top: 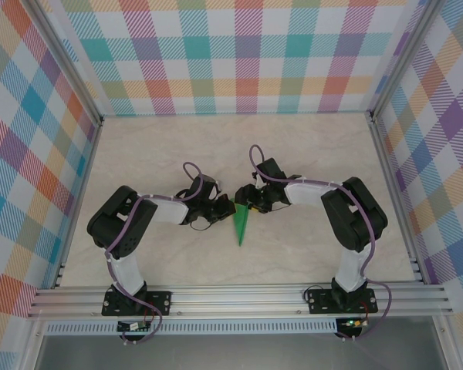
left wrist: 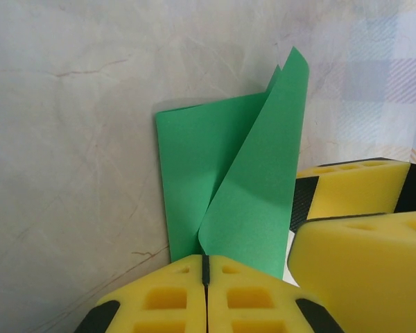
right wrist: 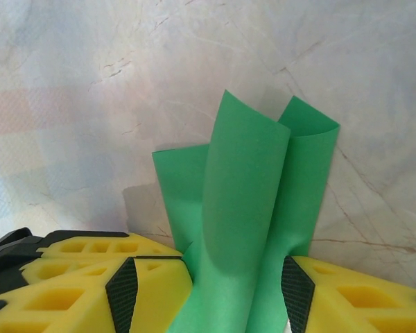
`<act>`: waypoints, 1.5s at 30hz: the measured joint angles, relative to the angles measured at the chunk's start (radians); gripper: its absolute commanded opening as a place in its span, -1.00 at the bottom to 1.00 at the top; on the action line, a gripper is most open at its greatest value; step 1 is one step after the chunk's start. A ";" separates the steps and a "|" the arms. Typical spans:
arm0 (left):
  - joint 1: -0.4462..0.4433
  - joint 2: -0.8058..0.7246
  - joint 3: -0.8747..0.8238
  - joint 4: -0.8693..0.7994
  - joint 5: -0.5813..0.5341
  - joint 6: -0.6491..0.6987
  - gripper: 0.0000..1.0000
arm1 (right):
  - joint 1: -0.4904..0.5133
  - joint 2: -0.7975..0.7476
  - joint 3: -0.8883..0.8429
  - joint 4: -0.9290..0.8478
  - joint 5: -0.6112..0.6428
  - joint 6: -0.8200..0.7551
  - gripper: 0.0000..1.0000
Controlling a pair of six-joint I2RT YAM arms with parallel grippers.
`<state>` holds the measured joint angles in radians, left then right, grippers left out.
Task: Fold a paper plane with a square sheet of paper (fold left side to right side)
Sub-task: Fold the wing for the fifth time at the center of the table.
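Covering paper plane (top: 240,225) top — left claw (top: 218,210).

Left wrist view: the near end of the plane (left wrist: 249,187) was hidden behind the left fingers (left wrist: 166,298), which the bottom edge cut off. The right fingers (left wrist: 360,257) ran off the right and bottom edges, and the wall (left wrist: 395,76) beyond was blurred. Right wrist view: the plane's lower end left the frame at the bottom edge between the right fingers, themselves cut short there. Top view: the plane's far end lay hidden under both pairs of fingers; its creases were too small to tell.
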<state>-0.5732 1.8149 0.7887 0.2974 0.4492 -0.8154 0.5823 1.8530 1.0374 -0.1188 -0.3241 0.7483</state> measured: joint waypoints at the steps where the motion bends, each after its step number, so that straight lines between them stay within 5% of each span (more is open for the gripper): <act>1: 0.000 0.000 0.000 0.000 0.000 0.000 -0.88 | 0.000 0.000 0.000 0.000 0.001 0.000 0.21; 45: -0.021 0.010 0.041 -0.029 0.006 0.005 -0.90 | -0.062 -0.052 0.001 -0.018 -0.017 -0.004 0.22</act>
<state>-0.5941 1.8252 0.8295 0.2687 0.4553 -0.8108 0.5201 1.8011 1.0386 -0.1371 -0.3412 0.7441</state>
